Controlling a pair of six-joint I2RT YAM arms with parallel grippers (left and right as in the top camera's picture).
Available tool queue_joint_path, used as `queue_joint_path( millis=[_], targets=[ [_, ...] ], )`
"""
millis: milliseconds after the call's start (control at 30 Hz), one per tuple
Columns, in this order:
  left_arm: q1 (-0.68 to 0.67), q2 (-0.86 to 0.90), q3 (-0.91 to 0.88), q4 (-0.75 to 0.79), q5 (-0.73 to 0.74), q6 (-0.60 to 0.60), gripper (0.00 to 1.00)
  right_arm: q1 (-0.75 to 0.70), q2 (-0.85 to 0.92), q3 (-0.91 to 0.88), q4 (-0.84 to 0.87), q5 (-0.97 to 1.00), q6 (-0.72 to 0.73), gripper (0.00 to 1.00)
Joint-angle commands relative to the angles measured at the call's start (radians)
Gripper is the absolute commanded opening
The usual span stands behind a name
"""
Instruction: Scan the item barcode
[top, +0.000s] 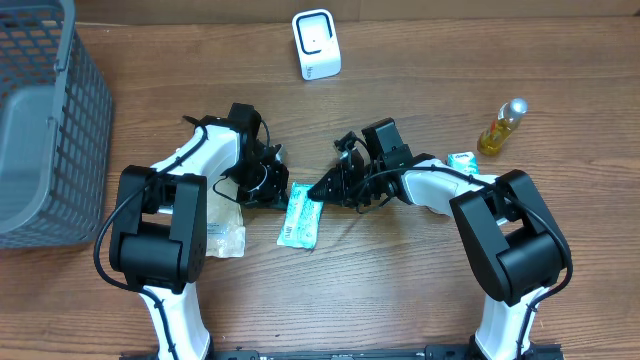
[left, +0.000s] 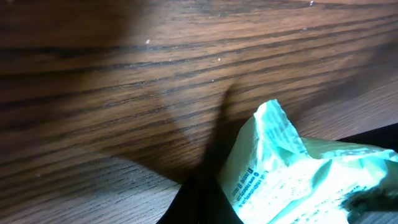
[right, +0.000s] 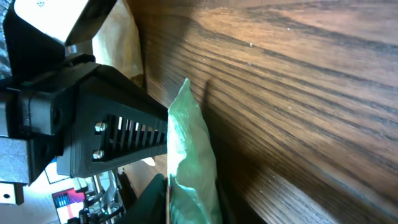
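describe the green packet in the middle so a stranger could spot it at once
On the wooden table, look at the centre, between the left gripper and the right gripper. The mint-green packet is there, bright and printed, unlike the pale beige packet just left of it.

Your overhead view is bright and evenly lit from above, sharp across the whole table (top: 400, 290), with only soft, short shadows under the left arm (top: 160, 215) and right arm (top: 505, 235). Your left wrist view is dim, darkest at top left; the green packet (left: 280, 168) sits too close, blurred, throwing a dark shadow onto the wood. Your right wrist view is brighter: crisp wood grain, a soft packet edge, and a washed-out white housing (right: 62, 15) at top left.
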Motion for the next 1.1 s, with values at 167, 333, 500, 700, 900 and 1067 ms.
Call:
queue_joint_path(
  millis=[167, 333, 500, 700, 900, 1067],
  targets=[
    [-0.013, 0.050, -0.012, 0.014, -0.041, 0.014, 0.04, 0.006, -0.002, -0.006, 0.012, 0.008, -0.002, 0.33],
    [-0.013, 0.050, -0.012, 0.016, -0.041, 0.014, 0.04, 0.023, -0.002, -0.006, 0.011, 0.045, -0.001, 0.27],
    [-0.013, 0.050, -0.012, 0.016, -0.041, 0.015, 0.04, 0.033, -0.002, -0.006, 0.014, 0.050, -0.002, 0.20],
    [-0.013, 0.050, -0.012, 0.016, -0.040, 0.015, 0.04, 0.031, -0.002, -0.006, 0.011, 0.059, -0.002, 0.23],
    [-0.005, 0.048, 0.005, 0.011, -0.037, 0.014, 0.04, 0.031, -0.003, -0.006, 0.010, 0.059, -0.002, 0.06],
    [0.022, 0.031, 0.123, -0.051, -0.034, 0.014, 0.04, 0.031, -0.003, -0.006, 0.010, 0.060, -0.014, 0.04]
  ],
)
